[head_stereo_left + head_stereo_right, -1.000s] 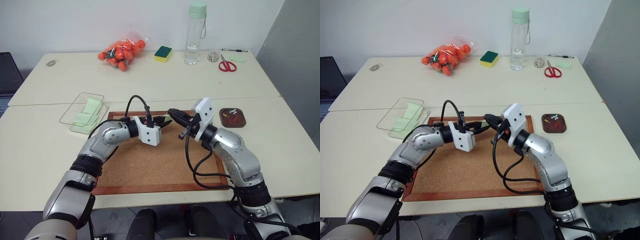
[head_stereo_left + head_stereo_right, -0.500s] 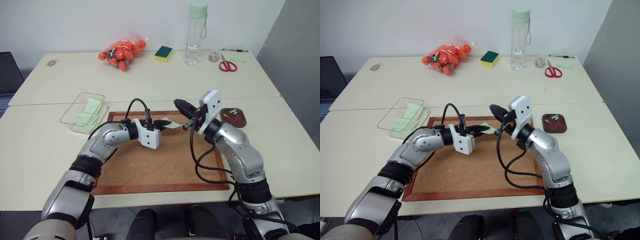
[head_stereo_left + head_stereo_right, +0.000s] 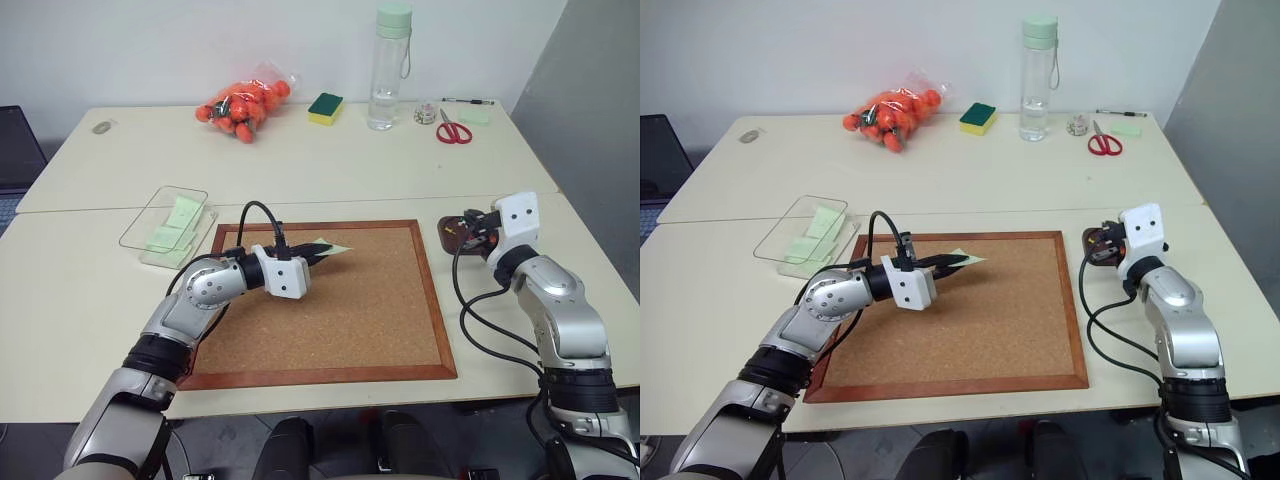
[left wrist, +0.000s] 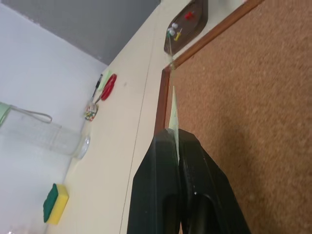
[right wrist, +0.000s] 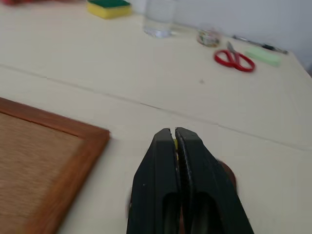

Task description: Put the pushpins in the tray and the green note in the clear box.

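jaws: left gripper (image 3: 318,254) clamped on green note (image 3: 334,248) at one edge, over cork board (image 3: 370,300); right gripper (image 3: 472,226) closed above tray (image 3: 1092,243) | left wrist: note (image 4: 173,113) edge-on, thin, floppy, likely slips; keep the edge pinch | right wrist: yellow speck, probably a pushpin (image 5: 175,143), between the closed tips | clear box (image 3: 150,231) well left

cork board (image 3: 330,300) centre of surface (image 3: 90,290) | box (image 3: 165,218) left of board, notes inside | tray (image 4: 187,23) just right of board, pins (image 4: 171,32) in it | bottle (image 3: 389,70), sponge (image 3: 325,107), scissors (image 3: 453,129), bag (image 3: 243,100) along far edge
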